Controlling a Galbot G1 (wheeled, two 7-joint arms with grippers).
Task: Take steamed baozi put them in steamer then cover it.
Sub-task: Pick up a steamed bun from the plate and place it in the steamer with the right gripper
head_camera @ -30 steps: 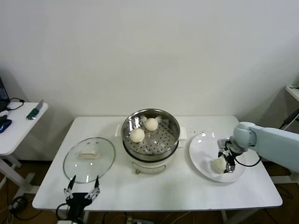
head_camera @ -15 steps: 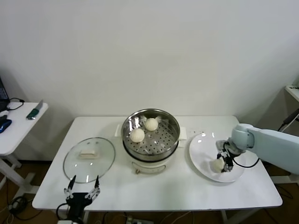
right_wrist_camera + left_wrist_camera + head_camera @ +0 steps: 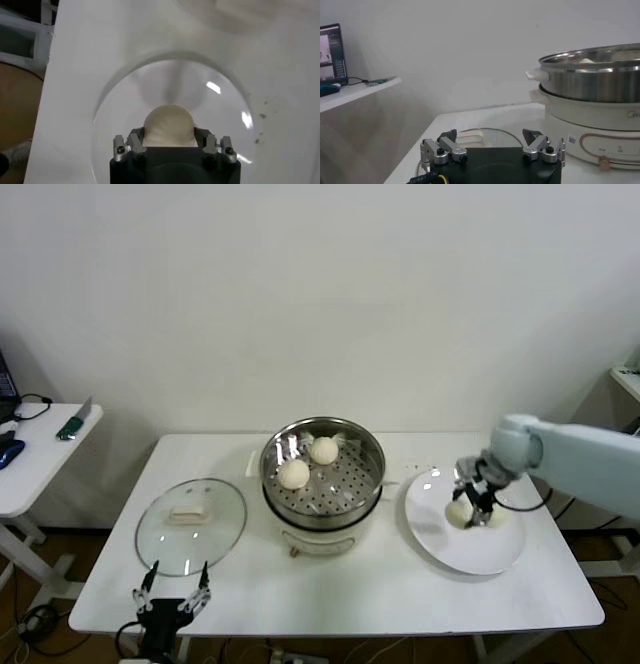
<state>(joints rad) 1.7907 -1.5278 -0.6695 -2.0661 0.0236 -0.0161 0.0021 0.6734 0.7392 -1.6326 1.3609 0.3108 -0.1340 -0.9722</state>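
Observation:
Two steamed baozi (image 3: 293, 474) (image 3: 324, 450) lie in the shiny steamer (image 3: 322, 489) on its white pot base at the table's middle. My right gripper (image 3: 468, 510) is shut on a third baozi (image 3: 458, 512) and holds it above the white plate (image 3: 450, 549). In the right wrist view that baozi (image 3: 169, 125) sits between the fingers over the plate (image 3: 150, 85). The glass cover (image 3: 190, 524) lies flat on the table left of the steamer. My left gripper (image 3: 170, 599) is open and empty at the front edge, just before the cover (image 3: 485, 135).
A side table (image 3: 40, 459) with a knife and cables stands to the far left. The steamer (image 3: 595, 75) rises beside the left gripper (image 3: 492, 145) in the left wrist view. A white wall is behind the table.
My right gripper has lifted the baozi off the plate and moved it up and slightly toward the steamer. The left gripper has hardly moved.

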